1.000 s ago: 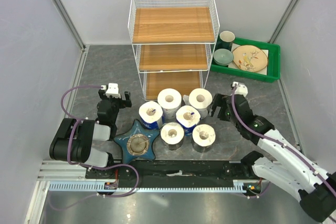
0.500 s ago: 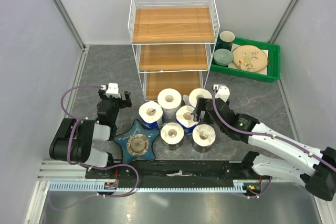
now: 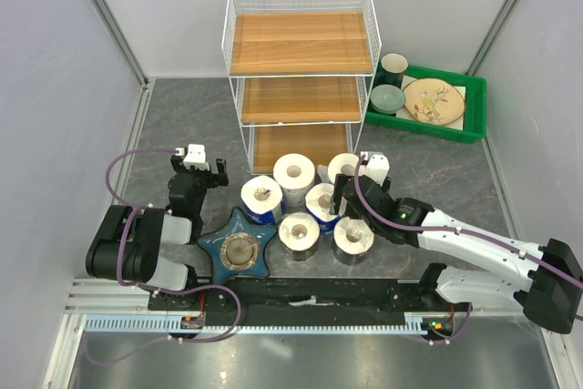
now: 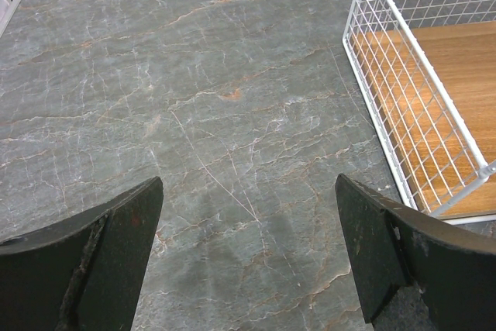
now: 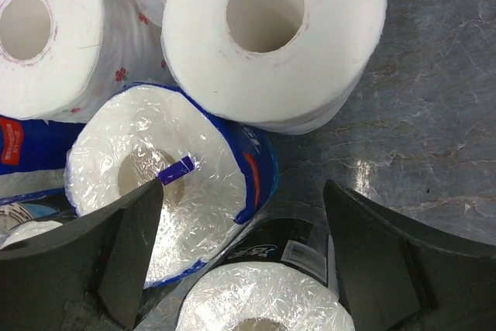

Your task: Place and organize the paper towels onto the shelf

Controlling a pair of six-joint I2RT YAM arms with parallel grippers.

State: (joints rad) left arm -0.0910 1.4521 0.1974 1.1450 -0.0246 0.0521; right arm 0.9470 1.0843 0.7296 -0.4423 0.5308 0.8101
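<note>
Several paper towels stand on end in a cluster before the shelf [image 3: 301, 70]. At the back are two white rolls [image 3: 294, 173], one [image 3: 339, 163] partly hidden by my right arm. Two blue-white rolls [image 3: 261, 198] sit in the middle and two black-wrapped rolls [image 3: 299, 232] in front. My right gripper [image 3: 346, 196] hovers open over the cluster. In the right wrist view its jaws [image 5: 242, 191] straddle the edge of a blue-white roll [image 5: 163, 176] and a black-wrapped roll [image 5: 263, 292], below a white roll [image 5: 271, 36]. My left gripper [image 3: 196, 170] is open over bare table [image 4: 248, 184], left of the shelf's lowest tier [image 4: 434, 98].
A blue star-shaped dish [image 3: 239, 248] lies just left of the front rolls. A green tray [image 3: 472, 125] with cups and a plate stands right of the shelf. Grey walls close in both sides.
My right arm has swung left from beside the rolls to over the right part of the cluster. The left arm has not moved.
</note>
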